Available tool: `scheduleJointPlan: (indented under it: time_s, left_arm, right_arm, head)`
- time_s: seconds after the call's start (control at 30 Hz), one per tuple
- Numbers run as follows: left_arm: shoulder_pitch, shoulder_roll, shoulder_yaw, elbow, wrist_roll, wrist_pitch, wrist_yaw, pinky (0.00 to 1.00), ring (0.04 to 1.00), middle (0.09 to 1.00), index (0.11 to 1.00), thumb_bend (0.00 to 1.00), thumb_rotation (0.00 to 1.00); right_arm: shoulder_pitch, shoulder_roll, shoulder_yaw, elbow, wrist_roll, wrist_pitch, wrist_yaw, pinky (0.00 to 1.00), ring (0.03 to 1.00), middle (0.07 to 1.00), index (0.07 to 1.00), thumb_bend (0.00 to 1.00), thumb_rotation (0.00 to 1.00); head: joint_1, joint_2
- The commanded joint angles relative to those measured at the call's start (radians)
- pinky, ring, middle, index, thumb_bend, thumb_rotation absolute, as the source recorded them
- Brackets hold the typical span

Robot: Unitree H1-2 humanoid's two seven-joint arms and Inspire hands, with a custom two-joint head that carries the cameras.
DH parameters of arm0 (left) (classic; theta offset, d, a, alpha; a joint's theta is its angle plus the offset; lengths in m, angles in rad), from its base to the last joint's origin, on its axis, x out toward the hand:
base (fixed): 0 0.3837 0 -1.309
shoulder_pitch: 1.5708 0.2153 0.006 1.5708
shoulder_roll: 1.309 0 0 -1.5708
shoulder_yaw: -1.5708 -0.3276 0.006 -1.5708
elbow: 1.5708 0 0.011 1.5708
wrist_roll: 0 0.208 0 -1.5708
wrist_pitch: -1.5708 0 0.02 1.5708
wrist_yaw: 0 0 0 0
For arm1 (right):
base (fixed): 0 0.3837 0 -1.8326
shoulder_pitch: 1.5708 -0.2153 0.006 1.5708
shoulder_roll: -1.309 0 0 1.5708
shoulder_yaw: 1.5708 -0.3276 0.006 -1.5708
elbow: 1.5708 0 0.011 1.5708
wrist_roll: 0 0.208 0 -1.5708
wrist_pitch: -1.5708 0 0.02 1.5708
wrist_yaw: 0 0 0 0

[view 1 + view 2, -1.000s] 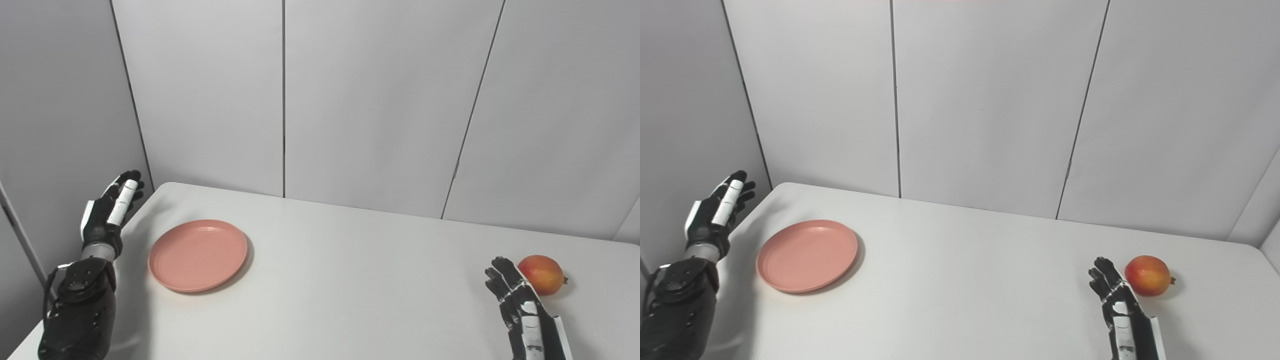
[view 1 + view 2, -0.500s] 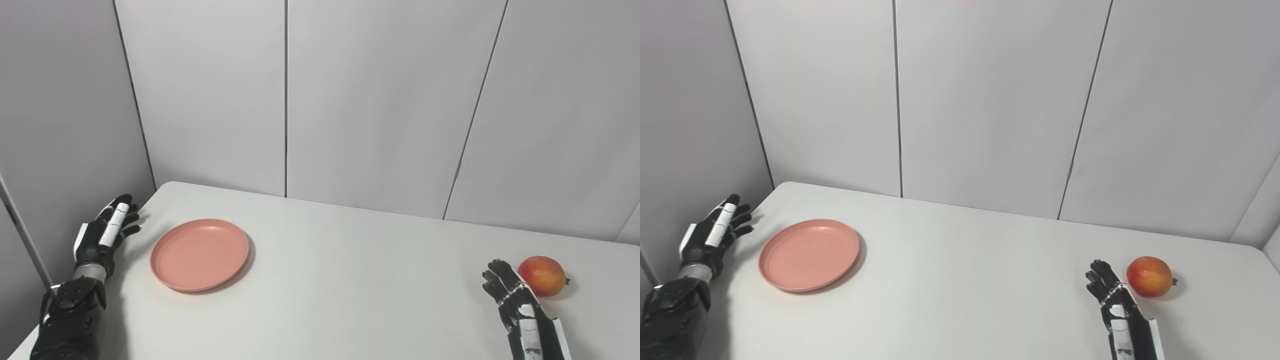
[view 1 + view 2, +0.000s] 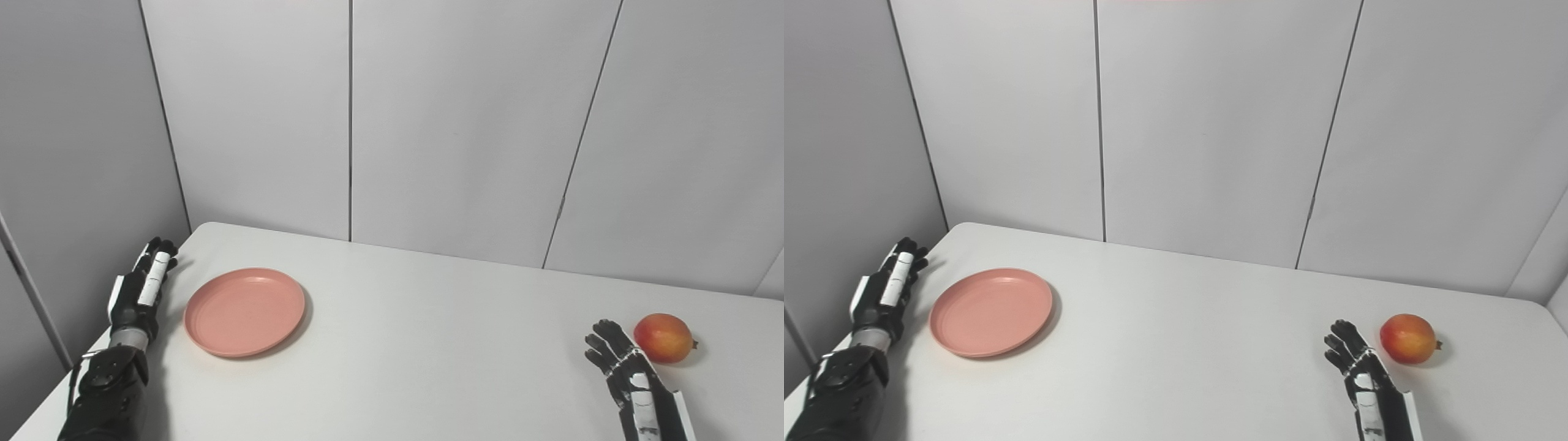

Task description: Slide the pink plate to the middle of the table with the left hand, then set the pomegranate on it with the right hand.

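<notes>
A pink plate [image 3: 245, 310] lies flat on the left part of the white table [image 3: 429, 343]. My left hand [image 3: 142, 286] is open at the table's left edge, a short gap left of the plate's rim and not touching it. A red-orange pomegranate [image 3: 663, 338] rests near the right edge of the table. My right hand [image 3: 615, 361] is open with fingers spread, just left of the fruit and in front of it, apart from it.
Grey wall panels [image 3: 465, 122] close off the back and the left side of the table. The table's rounded far-left corner [image 3: 205, 228] lies just beyond my left hand.
My left hand has dropped from well above the table's left edge to just beside the plate and come closer to it. My right hand has edged slightly left. Plate and pomegranate stayed put.
</notes>
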Motion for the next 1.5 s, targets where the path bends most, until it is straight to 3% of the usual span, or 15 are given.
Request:
scheduleJointPlan:
  time_s: [0.0,0.13,0.47,0.6,0.77,1.03,1.17,1.47]
  left_arm:
    - [-0.014,-0.002,-0.022,-0.041,0.004,0.025,-0.021,1.00,0.921,0.904,0.963,0.90,0.79]
    - [-0.010,-0.009,-0.022,-0.037,-0.032,0.032,-0.070,1.00,0.954,0.916,0.972,0.91,0.77]
    - [0.043,-0.033,-0.050,-0.155,-0.047,0.109,-0.077,1.00,0.939,0.906,0.964,0.96,0.77]
    - [0.080,-0.048,-0.056,-0.255,-0.049,0.169,-0.064,1.00,0.940,0.924,0.967,0.94,0.77]
    - [0.099,-0.059,-0.054,-0.282,-0.053,0.187,-0.067,0.99,0.925,0.916,0.970,0.91,0.77]
    - [0.150,-0.105,-0.057,-0.426,-0.064,0.275,-0.045,0.97,0.911,0.891,0.926,0.93,0.75]
    - [0.161,-0.124,-0.058,-0.445,-0.065,0.298,-0.034,0.96,0.906,0.881,0.953,0.92,0.75]
    - [0.171,-0.171,-0.079,-0.503,-0.053,0.330,-0.005,0.96,0.885,0.864,0.919,0.92,0.74]
  right_arm:
    - [0.055,0.021,0.009,0.040,-0.001,0.024,-0.010,0.87,0.858,0.871,0.829,0.83,0.90]
    - [0.055,0.022,0.010,0.038,-0.004,0.025,-0.016,0.86,0.853,0.868,0.828,0.84,0.90]
    - [0.057,0.020,0.019,0.022,-0.004,0.040,-0.024,0.86,0.853,0.867,0.826,0.84,0.90]
    - [0.057,0.020,0.022,0.015,-0.006,0.045,-0.028,0.86,0.852,0.868,0.823,0.84,0.90]
    - [0.057,0.018,0.023,0.011,-0.004,0.053,-0.032,0.86,0.857,0.873,0.829,0.85,0.90]
    - [0.057,0.021,0.025,0.006,-0.009,0.058,-0.037,0.85,0.845,0.860,0.820,0.86,0.90]
    - [0.057,0.022,0.027,0.003,-0.011,0.060,-0.037,0.85,0.843,0.859,0.819,0.85,0.90]
    - [0.059,0.027,0.029,-0.010,-0.015,0.073,-0.037,0.84,0.838,0.856,0.815,0.86,0.90]
  head:
    - [0.000,0.001]
    - [-0.003,0.002]
    - [-0.010,0.009]
    - [-0.012,0.016]
    - [-0.012,0.016]
    - [-0.018,0.021]
    - [-0.021,0.024]
    - [-0.027,0.027]
